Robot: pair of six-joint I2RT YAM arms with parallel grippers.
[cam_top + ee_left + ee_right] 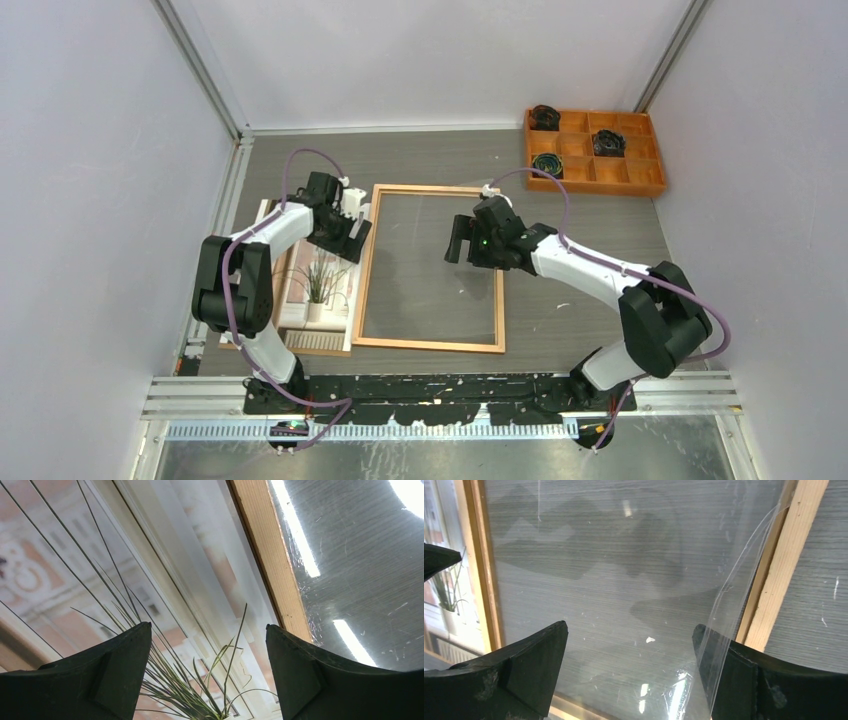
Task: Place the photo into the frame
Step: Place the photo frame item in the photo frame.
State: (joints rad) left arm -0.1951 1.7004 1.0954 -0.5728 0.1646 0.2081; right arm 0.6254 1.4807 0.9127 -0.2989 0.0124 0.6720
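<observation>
Left end effector point(207, 627) and right end effector point(630, 625) gape.

**Free room and obstacles.** Bare table point(590, 290) lies to the right of the frame point(430, 346), reaching as far as the compartment tray point(598, 186) in the far right corner. A further strip runs along the far edge. The photo point(318, 285) covers the ground left of the frame and meets its left rail. The left gripper point(350, 228) hangs over that seam and the right gripper point(456, 240) over the pane point(624, 580), both with jaws spread wide. A lifted clear sheet point(736, 575) rises beside the right rail. Walls point(100, 200) close three sides.
</observation>
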